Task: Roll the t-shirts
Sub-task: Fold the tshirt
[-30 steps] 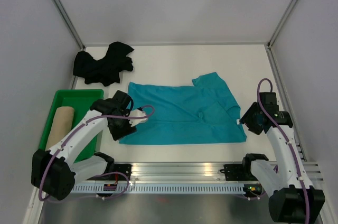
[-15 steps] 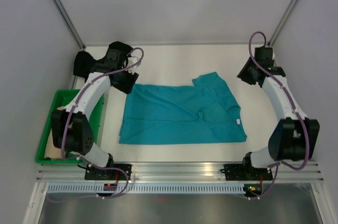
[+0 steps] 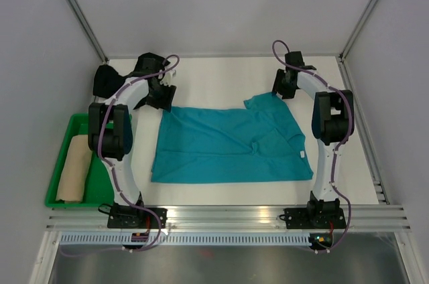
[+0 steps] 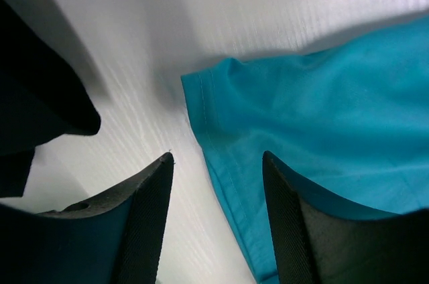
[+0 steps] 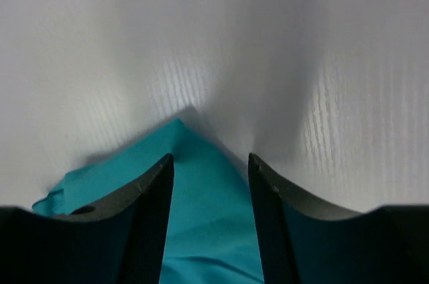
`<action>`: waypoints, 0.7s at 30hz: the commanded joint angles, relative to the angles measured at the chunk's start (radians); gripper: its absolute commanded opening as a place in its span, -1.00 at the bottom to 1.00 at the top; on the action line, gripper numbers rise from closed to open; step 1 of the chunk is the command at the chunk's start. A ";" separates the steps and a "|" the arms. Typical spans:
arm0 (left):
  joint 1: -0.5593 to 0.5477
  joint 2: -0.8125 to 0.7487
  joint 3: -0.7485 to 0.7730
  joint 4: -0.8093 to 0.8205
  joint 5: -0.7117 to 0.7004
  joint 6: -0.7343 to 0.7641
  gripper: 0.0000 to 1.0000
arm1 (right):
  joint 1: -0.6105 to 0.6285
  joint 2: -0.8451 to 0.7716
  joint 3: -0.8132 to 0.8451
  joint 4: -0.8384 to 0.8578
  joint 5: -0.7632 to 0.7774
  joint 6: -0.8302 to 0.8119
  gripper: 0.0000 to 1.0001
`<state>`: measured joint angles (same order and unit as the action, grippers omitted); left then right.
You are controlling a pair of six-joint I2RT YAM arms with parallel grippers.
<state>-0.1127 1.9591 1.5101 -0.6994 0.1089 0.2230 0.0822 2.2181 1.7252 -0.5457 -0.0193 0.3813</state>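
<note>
teal t-shirt (image 3: 228, 143), position? (a)
spread flat across the middle of the table (image 3: 221, 73). black t-shirt (image 3: 110, 80) is bunched at the far left corner; tan t-shirt (image 3: 74, 167) lies rolled in the green tray (image 3: 94, 118). (b)
left gripper (image 4: 218, 163), state? (a)
jaws apart, nothing clamped — its fingers straddle the teal t-shirt's far left corner hem. (b)
right gripper (image 5: 209, 160)? (a)
jaws apart, nothing clamped — the far right corner tip lies between its fingers. (b)
</note>
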 commanded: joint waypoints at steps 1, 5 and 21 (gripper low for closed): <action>0.018 0.052 0.061 0.028 0.047 -0.059 0.19 | 0.002 0.034 0.053 -0.005 -0.040 -0.051 0.10; 0.019 0.093 0.081 0.037 0.066 -0.060 0.18 | 0.016 0.057 0.031 0.012 -0.047 -0.059 0.08; 0.028 0.143 0.085 0.090 0.124 -0.050 -0.78 | 0.019 -0.009 -0.065 0.107 -0.177 -0.012 -0.99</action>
<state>-0.0917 2.1311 1.6032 -0.6468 0.1776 0.1909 0.0944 2.2513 1.7199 -0.4625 -0.1394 0.3511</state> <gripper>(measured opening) 0.171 0.020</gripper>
